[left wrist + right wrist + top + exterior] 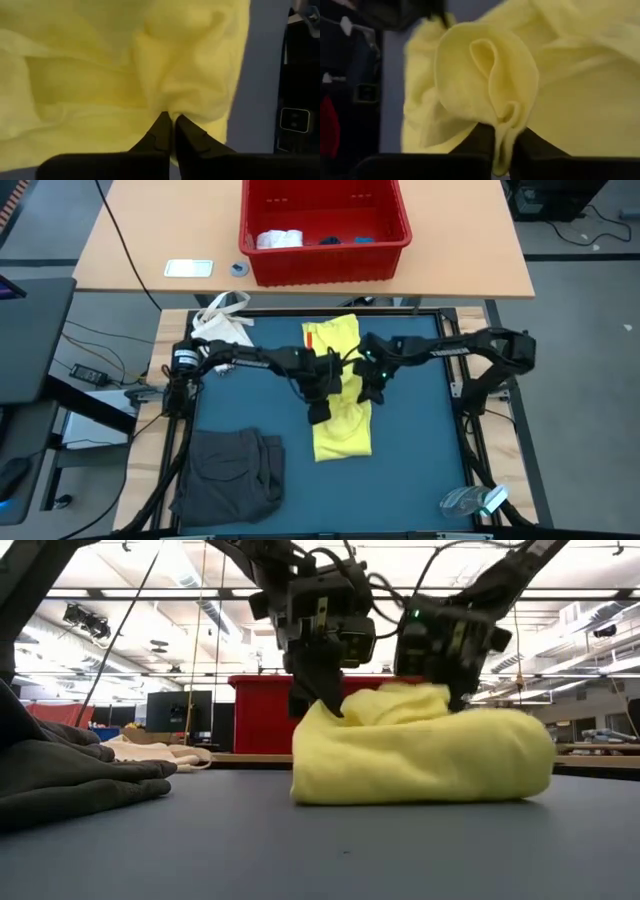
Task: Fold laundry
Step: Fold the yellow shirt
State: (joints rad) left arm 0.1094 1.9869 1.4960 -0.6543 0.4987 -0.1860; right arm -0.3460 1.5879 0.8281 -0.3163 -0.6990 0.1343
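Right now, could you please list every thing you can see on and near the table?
yellow T-shirt: one, bright yellow, middle of the blue mat, pinched by both arms
grey garment: one, dark grey, folded, front left of the mat
white bag: one, white, back left corner of the mat
red basket: one, red, on the wooden table behind, cloth pieces inside
left gripper: fingers shut on the T-shirt
right gripper: fingers shut on the T-shirt

- Red basket [325,255] sits on the wooden bench [150,230] beyond the blue mat [420,440].
- White bag [222,323] lies at the mat's far left corner.
- Small white card [188,268] and grey disc [238,269] rest left of the basket.
- Clear plastic piece [470,501] lies at the near right corner.
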